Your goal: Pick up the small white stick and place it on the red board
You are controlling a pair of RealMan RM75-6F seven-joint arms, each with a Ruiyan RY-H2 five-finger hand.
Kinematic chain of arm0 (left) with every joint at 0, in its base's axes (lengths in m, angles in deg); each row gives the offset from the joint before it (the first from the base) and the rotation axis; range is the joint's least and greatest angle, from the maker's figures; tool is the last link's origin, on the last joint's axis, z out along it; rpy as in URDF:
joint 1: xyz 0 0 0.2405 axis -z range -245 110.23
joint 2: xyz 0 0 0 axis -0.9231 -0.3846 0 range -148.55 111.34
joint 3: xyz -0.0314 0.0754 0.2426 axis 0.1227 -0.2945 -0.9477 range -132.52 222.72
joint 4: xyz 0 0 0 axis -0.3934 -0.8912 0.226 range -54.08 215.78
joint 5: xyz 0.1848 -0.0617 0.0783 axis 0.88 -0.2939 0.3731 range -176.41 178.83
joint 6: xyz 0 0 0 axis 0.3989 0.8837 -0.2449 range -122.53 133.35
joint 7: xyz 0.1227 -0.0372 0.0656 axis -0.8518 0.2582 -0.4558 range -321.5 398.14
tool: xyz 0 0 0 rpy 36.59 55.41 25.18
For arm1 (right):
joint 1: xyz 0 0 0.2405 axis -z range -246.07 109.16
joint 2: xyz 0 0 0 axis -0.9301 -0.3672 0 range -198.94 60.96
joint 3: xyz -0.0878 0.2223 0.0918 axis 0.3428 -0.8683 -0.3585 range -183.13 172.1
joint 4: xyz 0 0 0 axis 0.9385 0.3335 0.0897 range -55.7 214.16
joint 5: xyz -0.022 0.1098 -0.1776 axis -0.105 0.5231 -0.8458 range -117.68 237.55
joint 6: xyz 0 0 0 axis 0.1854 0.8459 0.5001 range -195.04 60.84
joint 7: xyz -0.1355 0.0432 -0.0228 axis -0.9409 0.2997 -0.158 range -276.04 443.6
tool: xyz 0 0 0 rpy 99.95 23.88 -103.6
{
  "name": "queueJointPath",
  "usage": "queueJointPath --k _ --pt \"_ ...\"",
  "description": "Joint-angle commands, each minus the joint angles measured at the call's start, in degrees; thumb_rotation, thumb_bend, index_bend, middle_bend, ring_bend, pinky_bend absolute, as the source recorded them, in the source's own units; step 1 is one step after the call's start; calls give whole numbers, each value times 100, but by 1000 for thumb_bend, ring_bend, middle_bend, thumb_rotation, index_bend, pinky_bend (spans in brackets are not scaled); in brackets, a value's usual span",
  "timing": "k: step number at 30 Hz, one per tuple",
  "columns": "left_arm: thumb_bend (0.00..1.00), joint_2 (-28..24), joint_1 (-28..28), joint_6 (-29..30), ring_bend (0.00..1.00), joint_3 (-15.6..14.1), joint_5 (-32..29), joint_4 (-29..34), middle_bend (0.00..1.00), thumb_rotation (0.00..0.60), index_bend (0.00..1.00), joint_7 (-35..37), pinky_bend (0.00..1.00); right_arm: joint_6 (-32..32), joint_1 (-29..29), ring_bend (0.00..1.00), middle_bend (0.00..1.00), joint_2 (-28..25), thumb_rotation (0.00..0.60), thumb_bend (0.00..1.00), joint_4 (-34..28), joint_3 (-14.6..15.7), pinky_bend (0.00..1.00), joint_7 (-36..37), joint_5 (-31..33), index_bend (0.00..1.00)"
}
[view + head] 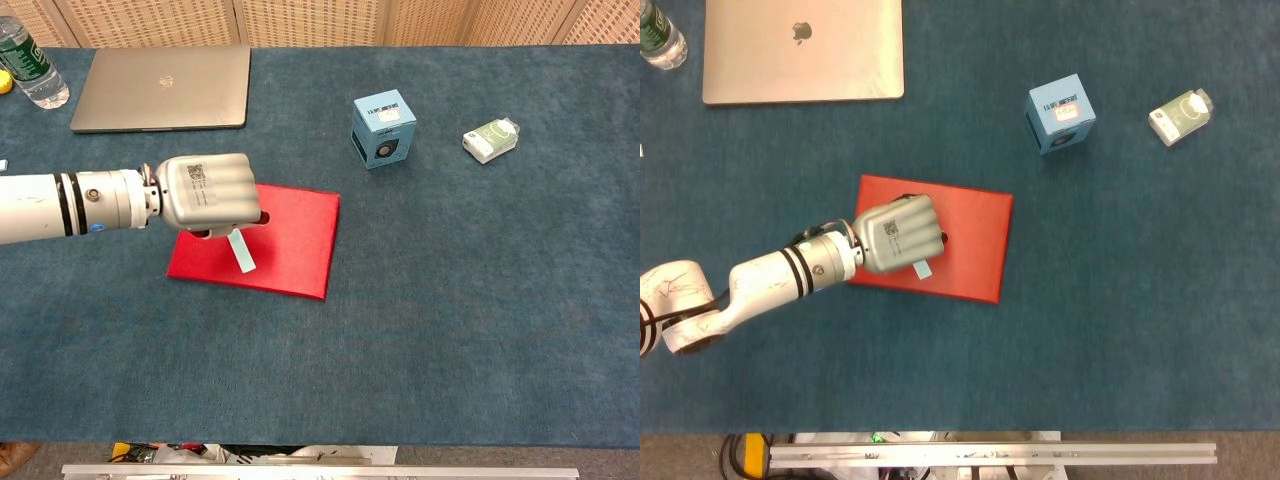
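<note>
The left robot hand [208, 192], a smooth silver-grey shell on a white arm with black rings, hangs over the left half of the red board [290, 245], its fingers curled into a fist. The small white stick [240, 251], a thin flat pale strip, shows partly from beneath the fist; in the head view the stick [921, 268] shows as a short pale tab at the robot hand's [898, 233] lower edge. Whether its visible end touches the board cannot be told. The red board [975, 240] is a flat matte rectangle lying slightly askew on the tabletop [450, 330], which is covered in blue-green napped cloth. Behind it lies a closed metallic laptop [165, 87] with rounded corners. A clear plastic bottle [28, 68] with a green label stands at the far left corner. To the right stand a small blue cardboard box [383, 128] and, farther right, a small pale green and white pack [490, 139] lying flat. The right robot hand appears in neither view.
</note>
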Motion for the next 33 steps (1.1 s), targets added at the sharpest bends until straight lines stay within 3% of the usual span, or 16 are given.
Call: queueJointPath --k 1,7,12,17,19,21,22,25,27,29,30,32,33 --pt "375 -82 -82 102 1000 34 -162 63 1000 600 487 8 995 0 0 490 509 -3 600 362 2 0 417 8 -8 383" --pt "362 -270 -504 720 1000 35 -453 283 1000 600 463 142 992 -1 17 490 509 -10 600 362 45 0 417 80 -4 383" --pt "212 -106 -848 1163 985 83 -771 246 986 600 385 485 982 -51 2 490 509 37 600 362 104 9 416 136 -6 383" --pt "156 132 -973 1194 966 159 -1051 208 968 586 330 408 963 -91 -15 491 509 69 600 362 148 17 417 156 -14 383" --pt "154 233 -1009 1189 965 198 -1156 182 964 487 316 281 960 -94 -15 491 509 69 600 362 156 16 417 160 -11 383" --pt "147 340 -1049 1153 963 271 -1345 195 961 300 300 123 955 -93 -10 492 509 63 600 362 161 16 417 162 -7 383" --pt "143 381 -1064 1131 962 311 -1445 220 959 236 293 81 953 -90 -8 493 509 60 600 362 160 15 417 165 -7 383" --pt "140 485 -1088 1067 961 441 -1744 294 958 157 275 -24 949 -75 5 494 509 55 600 362 159 15 417 174 -5 383" --pt "140 552 -1084 1039 961 504 -1875 300 958 139 271 -106 949 -65 16 495 509 54 600 362 165 17 417 186 -4 383" --pt "140 634 -1074 1025 962 547 -1963 260 958 142 270 -186 949 -57 27 495 509 57 600 362 178 20 417 203 1 383" --pt "140 678 -1071 1030 962 563 -1989 233 959 175 269 -202 949 -57 32 495 509 59 600 362 183 22 417 210 5 383" --pt "140 766 -1064 1037 964 581 -2024 160 962 309 263 -215 949 -58 40 497 509 62 600 362 195 25 417 227 12 383" --pt "140 821 -1060 1043 965 584 -2034 99 964 423 259 -228 949 -59 44 498 509 65 600 362 205 26 417 239 15 383"
